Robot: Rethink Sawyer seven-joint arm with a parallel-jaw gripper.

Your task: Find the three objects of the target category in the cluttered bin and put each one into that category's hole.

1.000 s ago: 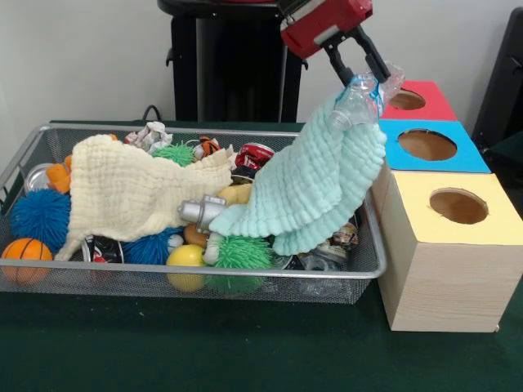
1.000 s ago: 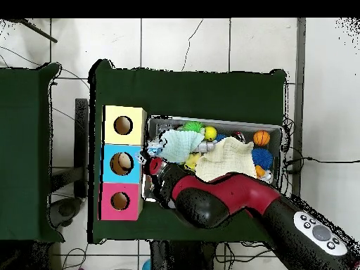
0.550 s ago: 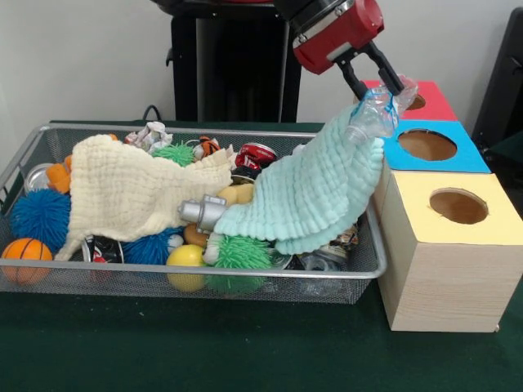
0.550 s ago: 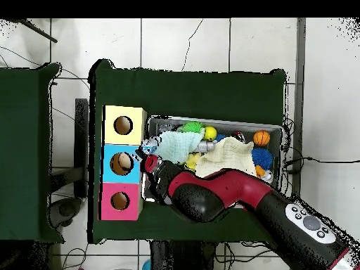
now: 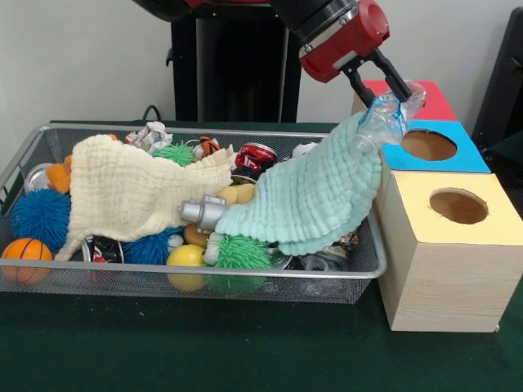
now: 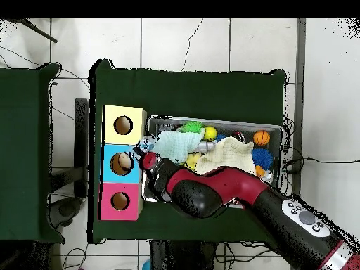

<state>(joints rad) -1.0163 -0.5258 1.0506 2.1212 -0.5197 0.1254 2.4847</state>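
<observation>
My gripper (image 5: 388, 95) is shut on a crumpled clear plastic bottle (image 5: 391, 112), held in the air at the bin's right end, just left of the blue box's hole (image 5: 428, 144). A mint green cloth (image 5: 319, 192) hangs from the bottle and drapes down into the wire bin (image 5: 98, 282). From above, the gripper (image 6: 146, 151) and bottle sit at the edge of the blue box (image 6: 112, 150), with the mint cloth (image 6: 177, 144) trailing into the bin. The red box (image 5: 431, 103) and the yellow box (image 5: 482, 200) flank the blue one.
The bin holds a cream cloth (image 5: 131, 192), an orange basketball (image 5: 24, 253), blue spiky balls (image 5: 39, 216), green spiky balls (image 5: 239, 255), a yellow ball (image 5: 186, 260), a silver can (image 5: 203, 212), a red can (image 5: 253, 155) and crumpled paper (image 5: 149, 135).
The gripper has moved right towards the blue box with the bottle. The mint cloth has shifted slightly after it.
</observation>
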